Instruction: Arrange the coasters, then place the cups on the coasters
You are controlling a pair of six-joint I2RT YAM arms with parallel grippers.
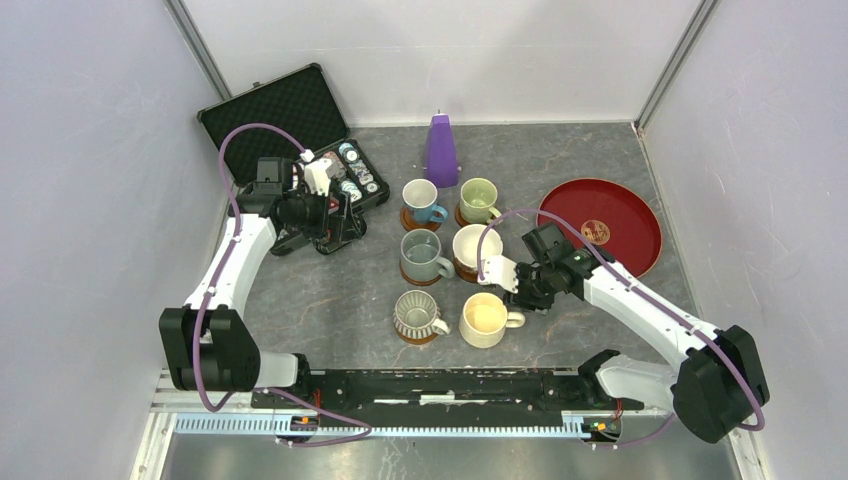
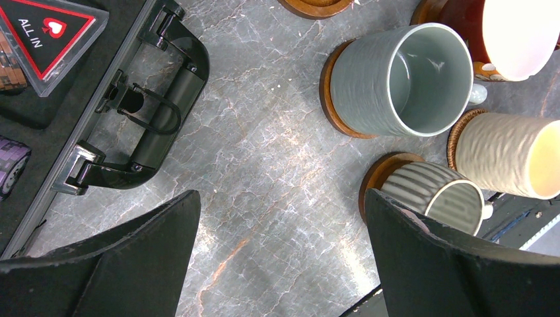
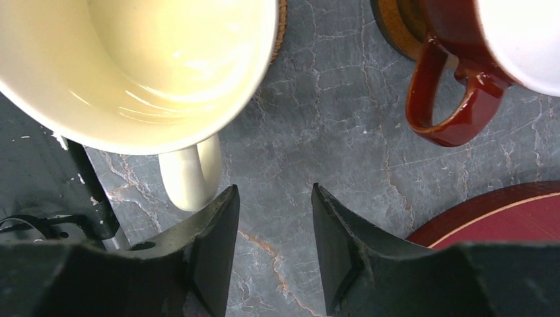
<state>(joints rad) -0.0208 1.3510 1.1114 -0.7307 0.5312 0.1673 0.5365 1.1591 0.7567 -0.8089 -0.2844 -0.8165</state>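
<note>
- Landmark: we take the red round tray point(image 1: 625, 205) on the grey table point(image 1: 340, 300) as our reference.
- Six mugs stand upright in two rows of three just left of the tray, each on one of the brown coasters point(image 2: 328, 99).
- Row nearer the tray, far to near: pale green mug point(image 1: 478, 200), red mug point(image 1: 474, 248), cream yellow mug point(image 1: 487, 320).
- Row farther from the tray, far to near: blue mug point(image 1: 423, 200), grey-teal mug point(image 1: 422, 255), grey ribbed mug point(image 1: 417, 315).
- Right gripper point(image 3: 274, 244): between the tray and the cream yellow mug, jaws slightly apart with only table between them, just beside that mug's handle; we cannot confirm contact.
- Left gripper point(image 2: 280, 224): well apart from the tray, beyond both rows, beside the open poker chip case point(image 1: 290, 115); jaws spread wide, nothing held.
</note>
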